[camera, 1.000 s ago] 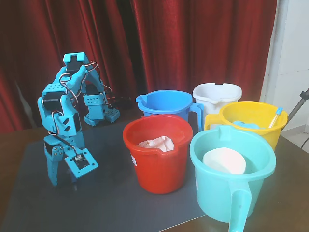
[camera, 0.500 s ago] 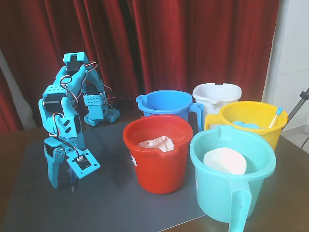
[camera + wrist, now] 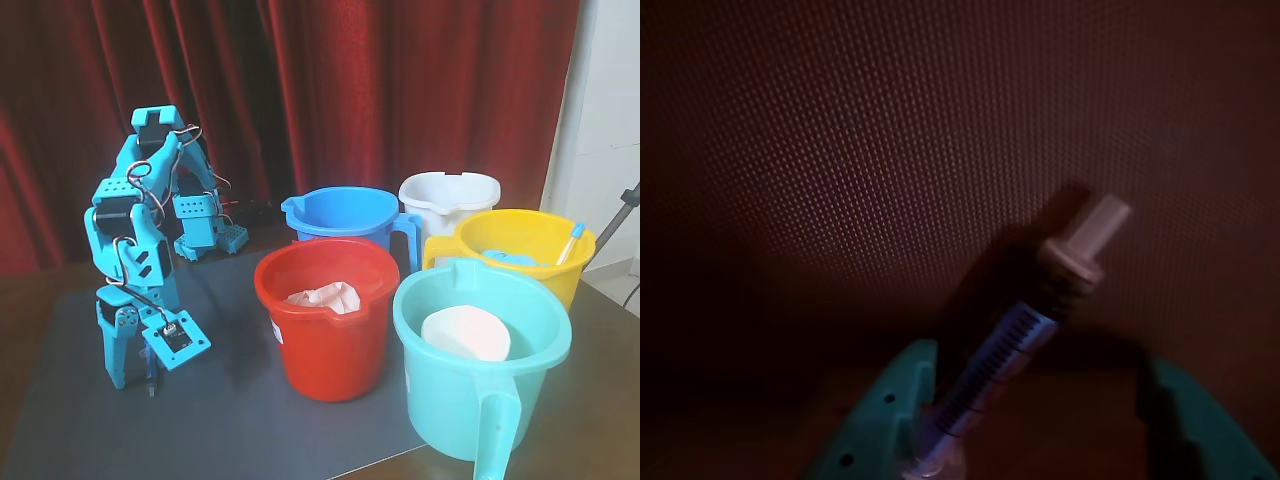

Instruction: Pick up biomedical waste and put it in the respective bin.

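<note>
The fixed view looks from the table's front, slightly above, facing the red curtain [image 3: 400,90]. The wrist view points straight down, very close over the dark mat [image 3: 890,150], which fills the fixed view's lower left.

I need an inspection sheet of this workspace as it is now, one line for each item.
Surface: dark mat on a brown table.
Job's things: syringe between the fingers, lying on the mat; red bucket holds crumpled pale material.
Clutter: blue, white, yellow and teal buckets; the yellow one holds a stick, the teal one a white object.
Grippers: gripper pointing down, open around the syringe.
Cables: wires looped on the arm.
Surroundings: red curtain, white wall at right.
</note>
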You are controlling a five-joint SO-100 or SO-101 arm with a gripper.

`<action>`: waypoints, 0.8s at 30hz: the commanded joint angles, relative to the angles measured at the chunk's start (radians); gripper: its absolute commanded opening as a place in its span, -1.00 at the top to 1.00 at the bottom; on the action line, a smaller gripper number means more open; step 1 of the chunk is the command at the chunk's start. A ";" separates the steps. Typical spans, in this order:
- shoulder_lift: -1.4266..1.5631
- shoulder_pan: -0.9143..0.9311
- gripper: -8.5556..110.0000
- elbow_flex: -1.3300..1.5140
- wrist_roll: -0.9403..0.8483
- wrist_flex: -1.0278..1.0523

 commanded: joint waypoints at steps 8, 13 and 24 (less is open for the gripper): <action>0.018 -0.011 0.50 0.035 0.029 0.003; 0.018 -0.011 0.57 0.048 0.095 -0.002; 0.012 -0.011 0.86 0.055 0.074 -0.044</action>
